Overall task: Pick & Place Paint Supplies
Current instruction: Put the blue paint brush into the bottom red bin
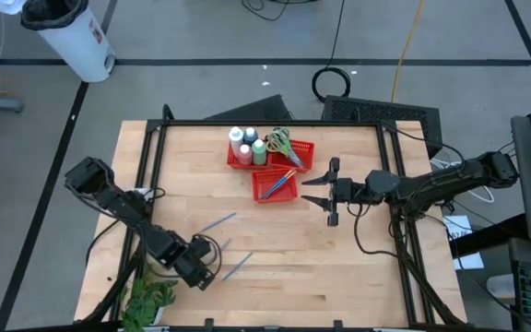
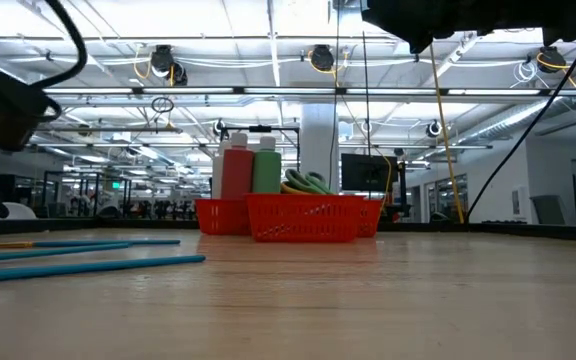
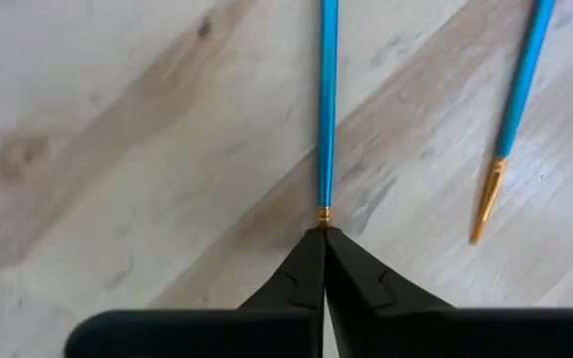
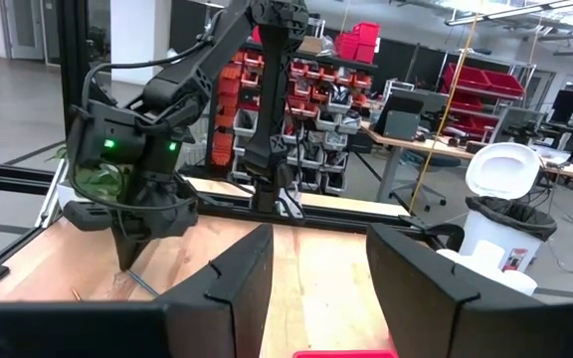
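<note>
My left gripper (image 1: 208, 266) stands low over the table's near left part, pointing down, shut on a thin blue brush (image 3: 327, 99) that lies on the wood. A second blue brush (image 3: 517, 99) with a gold ferrule lies beside it, and a third brush (image 1: 218, 222) lies farther in. Three red mesh baskets (image 1: 271, 153) (image 1: 276, 185) at the far middle hold white-capped bottles (image 1: 247, 145), green-handled scissors (image 1: 279, 140) and more brushes (image 1: 279, 182). My right gripper (image 1: 326, 191) hangs open above the table, right of the baskets, with nothing in it. My left gripper pinches the blue brush at its gold ferrule end (image 3: 323, 215) between the two fingertips (image 3: 306, 261). The fingers come from above, pointing down. The brush's handle runs straight away from the fingers and lies on the table.
A green leafy plant (image 1: 148, 300) sits at the near left corner beside my left arm. A black frame (image 1: 265, 122) runs around the table's edges. Bare wood lies in the near middle and near right of the table (image 1: 339, 267).
</note>
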`<state>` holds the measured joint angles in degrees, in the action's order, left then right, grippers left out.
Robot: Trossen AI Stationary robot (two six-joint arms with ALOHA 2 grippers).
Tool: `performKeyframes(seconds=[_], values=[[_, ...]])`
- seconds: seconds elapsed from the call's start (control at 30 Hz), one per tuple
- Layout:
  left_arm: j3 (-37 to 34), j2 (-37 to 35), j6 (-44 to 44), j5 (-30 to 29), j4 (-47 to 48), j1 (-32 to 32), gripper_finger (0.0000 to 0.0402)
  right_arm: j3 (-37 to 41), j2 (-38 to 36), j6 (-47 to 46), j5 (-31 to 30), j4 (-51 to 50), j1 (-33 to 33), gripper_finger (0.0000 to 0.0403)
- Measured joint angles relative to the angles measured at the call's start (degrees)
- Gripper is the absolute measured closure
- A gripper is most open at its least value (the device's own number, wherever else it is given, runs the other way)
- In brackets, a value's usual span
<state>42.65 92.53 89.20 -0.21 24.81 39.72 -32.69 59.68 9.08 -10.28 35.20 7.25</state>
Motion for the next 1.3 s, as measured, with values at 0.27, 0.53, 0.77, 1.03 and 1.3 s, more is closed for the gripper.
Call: performKeyframes(seconds=[0.27, 0.53, 0.77, 1.03, 1.3], values=[[0.7, -2.1, -7.8, -4.3, 1.0, -3.4, 0.04, 0.0, 0.0, 0.0, 0.0, 0.0, 0.0, 0.0245], [4.9, -2.4, -18.4, -6.7, 3.8, -8.3, 0.0401, 0.0, 0.0, 0.0, 0.0, 0.0, 0.0, 0.0245], [10.9, -2.5, -28.8, -9.8, 8.4, -12.6, 0.0401, 0.0, 0.0, 0.0, 0.0, 0.0, 0.0, 0.0245], [16.4, -2.6, -46.7, -16.3, 7.7, -20.1, 0.0401, 0.0, 0.0, 0.0, -0.1, 0.0, 0.0, 0.0245], [16.8, -2.4, -67.1, -16.9, -4.5, -30.0, 0.0401, 0.0, 0.0, 0.0, -0.1, 0.0, 0.0, 0.0245]])
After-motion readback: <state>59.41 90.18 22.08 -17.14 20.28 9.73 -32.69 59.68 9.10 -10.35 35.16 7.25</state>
